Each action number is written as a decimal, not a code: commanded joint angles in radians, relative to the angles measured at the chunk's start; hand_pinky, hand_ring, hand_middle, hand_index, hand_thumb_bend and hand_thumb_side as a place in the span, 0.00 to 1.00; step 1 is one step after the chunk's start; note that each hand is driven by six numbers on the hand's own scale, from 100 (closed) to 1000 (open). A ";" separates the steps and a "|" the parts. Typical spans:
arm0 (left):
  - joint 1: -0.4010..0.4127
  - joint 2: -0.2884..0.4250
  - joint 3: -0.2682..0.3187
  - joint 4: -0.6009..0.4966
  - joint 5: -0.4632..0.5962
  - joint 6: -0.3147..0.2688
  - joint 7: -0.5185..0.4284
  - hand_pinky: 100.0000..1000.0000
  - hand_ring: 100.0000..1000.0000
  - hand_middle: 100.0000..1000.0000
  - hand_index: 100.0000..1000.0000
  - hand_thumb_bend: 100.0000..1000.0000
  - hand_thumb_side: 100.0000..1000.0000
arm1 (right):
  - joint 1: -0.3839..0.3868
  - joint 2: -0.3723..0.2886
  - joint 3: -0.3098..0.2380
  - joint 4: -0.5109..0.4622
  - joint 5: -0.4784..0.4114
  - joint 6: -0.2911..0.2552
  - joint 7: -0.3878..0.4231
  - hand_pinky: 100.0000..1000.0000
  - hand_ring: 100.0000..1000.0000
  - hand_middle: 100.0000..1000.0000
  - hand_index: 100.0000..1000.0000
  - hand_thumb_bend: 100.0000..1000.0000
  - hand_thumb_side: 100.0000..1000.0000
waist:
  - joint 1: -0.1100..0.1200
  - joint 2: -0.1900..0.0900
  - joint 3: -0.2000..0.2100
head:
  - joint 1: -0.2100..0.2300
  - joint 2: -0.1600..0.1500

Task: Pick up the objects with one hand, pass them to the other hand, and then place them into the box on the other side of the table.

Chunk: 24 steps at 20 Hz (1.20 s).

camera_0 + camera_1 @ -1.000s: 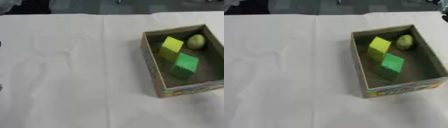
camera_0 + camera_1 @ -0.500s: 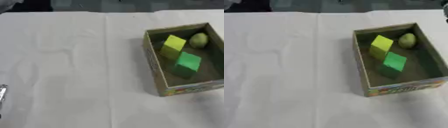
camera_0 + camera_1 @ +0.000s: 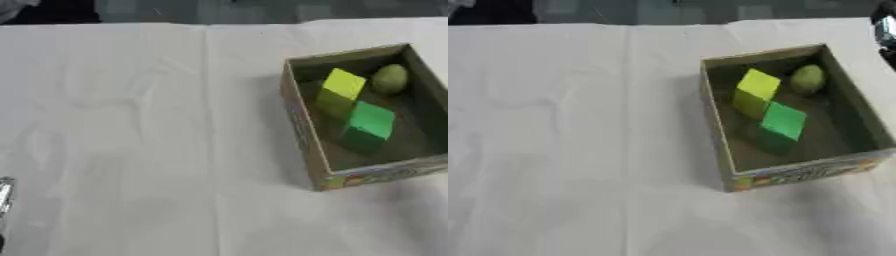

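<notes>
Looking down: nearest, at 8 o'clock on the view's edge, a silver sliver of my left hand (image 3: 4, 192); whether its fingers are spread or curled, I cannot tell. White tablecloth (image 3: 157, 125) carries no loose pieces. At 3 o'clock, box (image 3: 726, 150) holds green cube (image 3: 780, 122), yellow cube (image 3: 754, 89), olive ball (image 3: 807, 78) farthest. At 1 o'clock, a dark edge, probably my right hand (image 3: 884, 27), fingers unreadable. Judging: transfers finished, nothing visibly left.
</notes>
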 commanded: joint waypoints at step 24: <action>0.012 0.007 0.016 -0.012 -0.011 -0.003 0.007 0.84 0.67 0.61 0.81 0.22 0.75 | 0.009 -0.011 -0.008 -0.021 -0.015 0.032 -0.019 0.95 0.77 0.91 0.90 0.07 0.30 | -0.006 -0.053 0.000 | 0.027 0.019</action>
